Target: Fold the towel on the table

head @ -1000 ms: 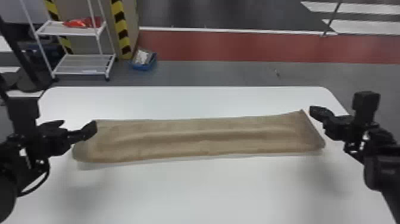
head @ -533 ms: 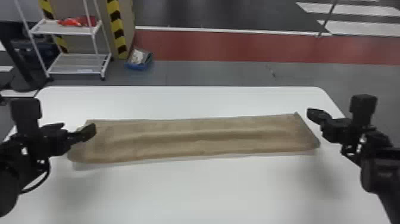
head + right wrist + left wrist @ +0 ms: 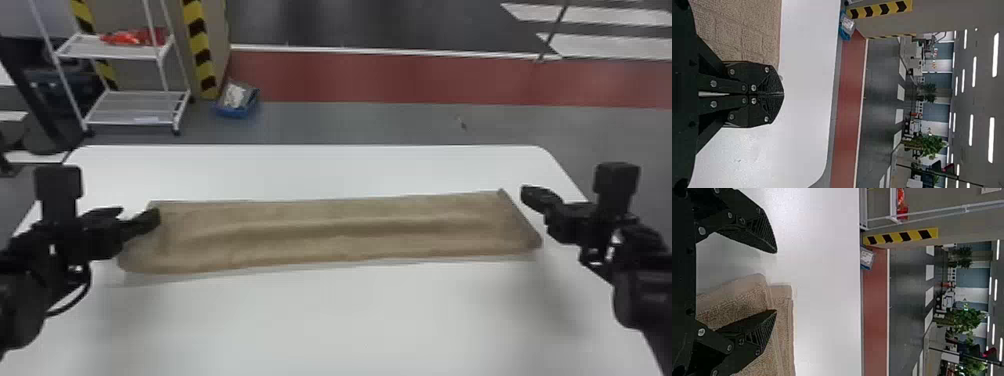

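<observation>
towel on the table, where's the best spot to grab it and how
Likely the short left end, from the robot's left: the towel lies as a long, low strip, that narrow end by the left gripper, whose open fingers could pinch its edge.

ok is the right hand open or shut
Shut: the right hand has its two fingers together at the tips, with nothing held between them.

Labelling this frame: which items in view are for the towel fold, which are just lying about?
For the job:
- tan towel
- white table
- left claw
- right claw

Lying about:
- white shelf rack
- red item on its shelf
- blue bin
</observation>
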Action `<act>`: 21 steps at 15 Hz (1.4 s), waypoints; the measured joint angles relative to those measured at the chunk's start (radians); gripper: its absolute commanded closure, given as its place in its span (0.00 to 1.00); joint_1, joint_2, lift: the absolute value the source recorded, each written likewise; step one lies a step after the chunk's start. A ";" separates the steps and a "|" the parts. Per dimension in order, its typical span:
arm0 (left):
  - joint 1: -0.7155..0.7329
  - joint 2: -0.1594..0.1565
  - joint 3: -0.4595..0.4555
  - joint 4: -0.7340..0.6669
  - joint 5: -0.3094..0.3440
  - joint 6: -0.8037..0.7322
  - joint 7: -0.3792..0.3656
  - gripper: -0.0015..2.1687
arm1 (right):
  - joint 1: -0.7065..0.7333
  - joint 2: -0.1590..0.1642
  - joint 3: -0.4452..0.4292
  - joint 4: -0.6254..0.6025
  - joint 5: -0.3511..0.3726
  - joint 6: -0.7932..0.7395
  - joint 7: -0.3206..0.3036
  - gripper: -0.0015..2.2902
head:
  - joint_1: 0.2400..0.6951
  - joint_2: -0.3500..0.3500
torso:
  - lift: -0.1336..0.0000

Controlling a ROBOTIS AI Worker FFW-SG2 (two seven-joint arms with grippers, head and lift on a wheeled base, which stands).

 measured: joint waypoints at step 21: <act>0.115 -0.001 0.045 -0.215 0.052 0.035 0.010 0.30 | 0.002 0.002 0.016 0.000 0.001 -0.009 0.000 0.60 | 1.00 0.39 | 0.04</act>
